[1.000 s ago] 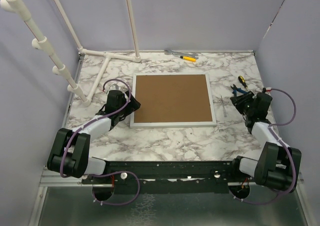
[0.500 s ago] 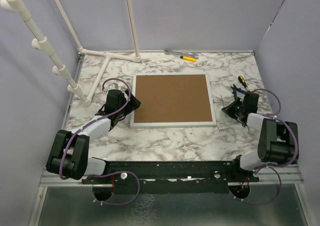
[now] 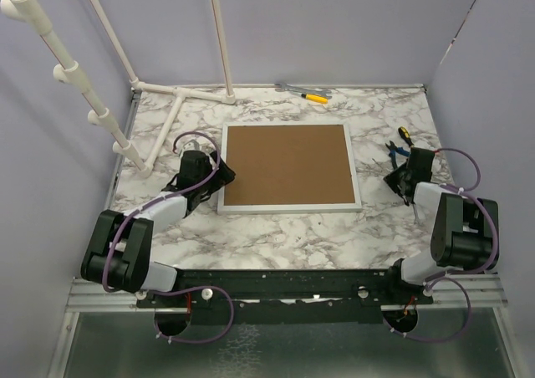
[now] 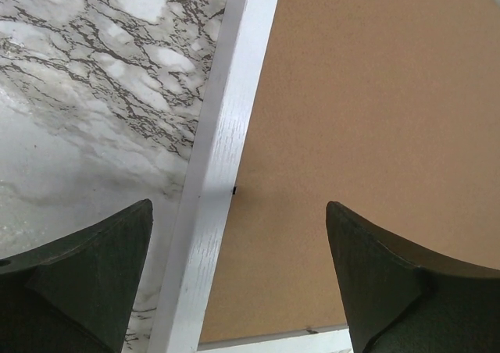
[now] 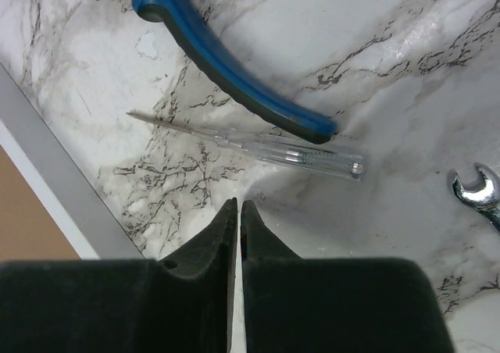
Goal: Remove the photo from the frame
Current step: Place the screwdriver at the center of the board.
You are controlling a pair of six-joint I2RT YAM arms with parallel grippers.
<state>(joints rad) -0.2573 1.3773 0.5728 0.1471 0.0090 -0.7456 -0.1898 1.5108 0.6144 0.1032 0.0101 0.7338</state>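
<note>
Risk no. 1 sits at the right gripper [image 5: 238, 208]. It's pinched fully shut w/ nothing btwn its fingers, its tips just near of the slim clear-handled screwdriver [image 5: 297, 155]. That tool lies on the marble-pattern worktop [image 3: 284, 236], right against the blue-handled pliers [image 5: 226, 64]. If the screwdriver is wanted for the job, a closed gripper can only nudge it. The round barrel would prob. roll, either into the pliers or toward the steel spanner [image 5: 476, 193] further right.

The large white rectangular picture frame [image 3: 288, 208] lies face down mid-worktop. Its brown fibreboard back [image 3: 288, 165] faces up and is still seated inside the rails. The photo shows in no view; it's prob. under that board, so the task looks barely begun.

The left gripper [image 4: 238, 211] is wide open and holds nothing. It hovers over the frame's left rail, toward the near-left corner, w/ one finger over bare marble and the other over the board.

Risk no. 2: closing there grabs only the rail, so the whole frame could drag or tilt instead of opening.

Risk no. 3: a small dark mark [image 4: 235, 189] sits at the rail/board seam. It's maybe a retaining tab, but too small to tell. Prying the board w/o freeing whatever holds it could crack the fibreboard or crease the print beneath.
</note>
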